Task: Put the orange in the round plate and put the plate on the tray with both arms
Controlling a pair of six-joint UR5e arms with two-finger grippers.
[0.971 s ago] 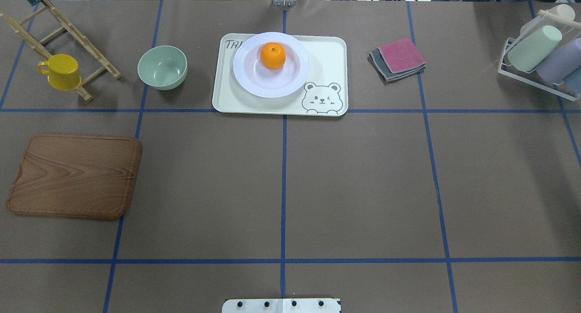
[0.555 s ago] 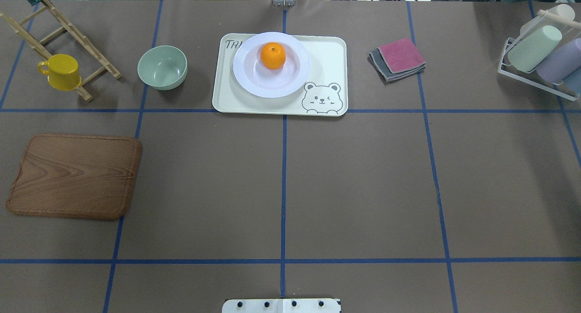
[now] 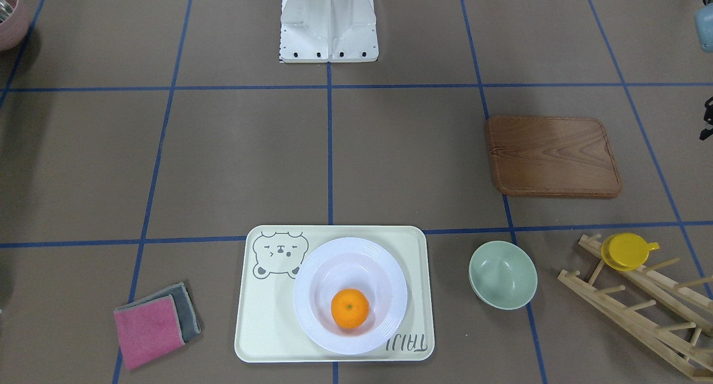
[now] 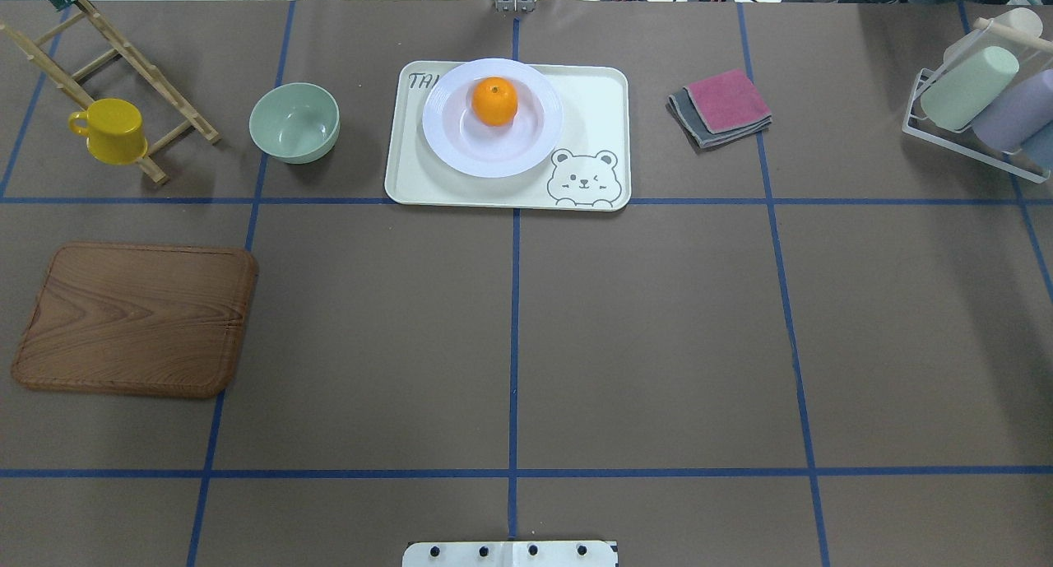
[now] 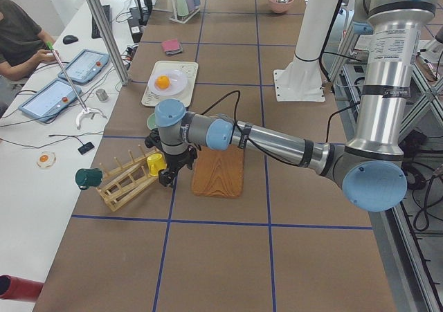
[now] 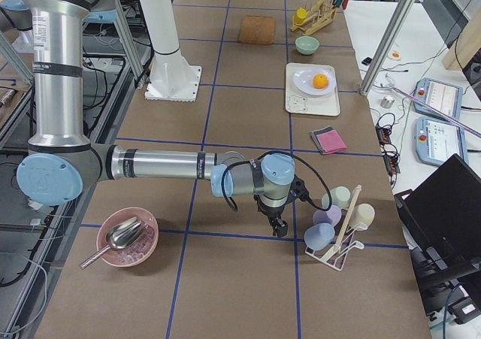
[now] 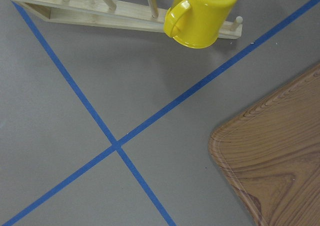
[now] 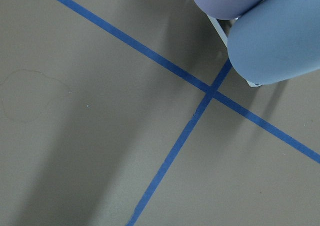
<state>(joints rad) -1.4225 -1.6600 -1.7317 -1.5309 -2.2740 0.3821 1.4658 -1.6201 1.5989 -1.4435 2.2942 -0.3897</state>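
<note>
Orange (image 4: 494,101) sits in the round plate (image 4: 448,143), plate on the tray (image 4: 592,114) — task looks done, both arms wide of it.

In the overhead view the tray lies upper centre, long axis running left-right across the frame, with the plate over its left half and the orange in the upper part of the plate's well. The left gripper (image 5: 168,178) hangs high over bare table between the yellow cup (image 7: 202,15) and the wooden board (image 4: 136,318); the right gripper (image 6: 279,227) hangs just beside the cup rack (image 6: 338,230) at the other end. Both show only in side views, but both stand wide open and hold nothing. The tray lies between them — the left gripper looks somewhat nearer. I judge no further move is needed.
</note>
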